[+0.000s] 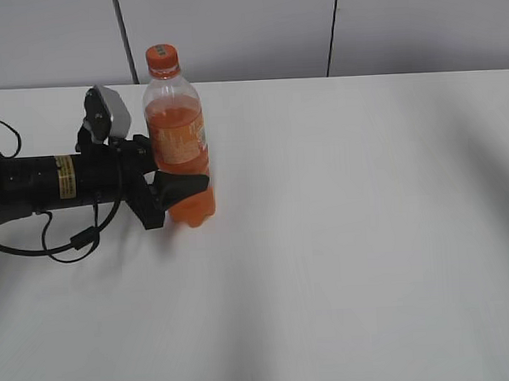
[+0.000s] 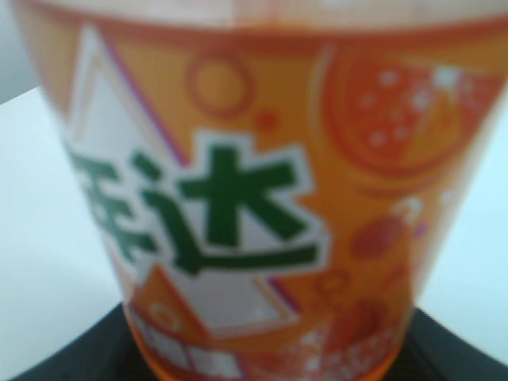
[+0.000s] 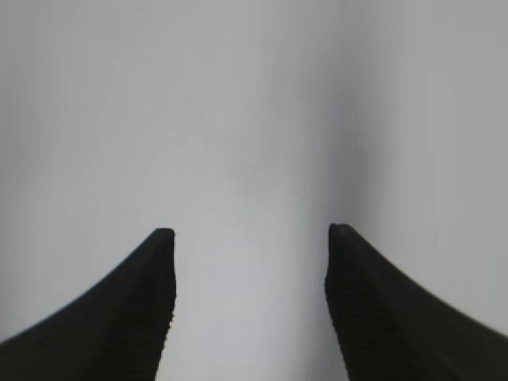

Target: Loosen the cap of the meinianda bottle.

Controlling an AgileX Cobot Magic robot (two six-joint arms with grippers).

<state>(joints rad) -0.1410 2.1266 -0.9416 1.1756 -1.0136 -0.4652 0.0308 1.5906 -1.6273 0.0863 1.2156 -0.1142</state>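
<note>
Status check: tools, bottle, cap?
Left tool clamped on meinianda bottle, upright. Right tool open, empty. Cap on, untouched, nothing blocking it.

i seem to be working in a lab or test room: a plain white table (image 1: 351, 237) stretches out bare in front of pale grey wall panels (image 1: 229, 30) split by dark vertical seams. my black left arm (image 1: 58, 179) lies along the tabletop with its cable (image 1: 69, 243) looping loose beside it, and a lone meinianda bottle (image 1: 179, 143) stands as the only prop.
</note>
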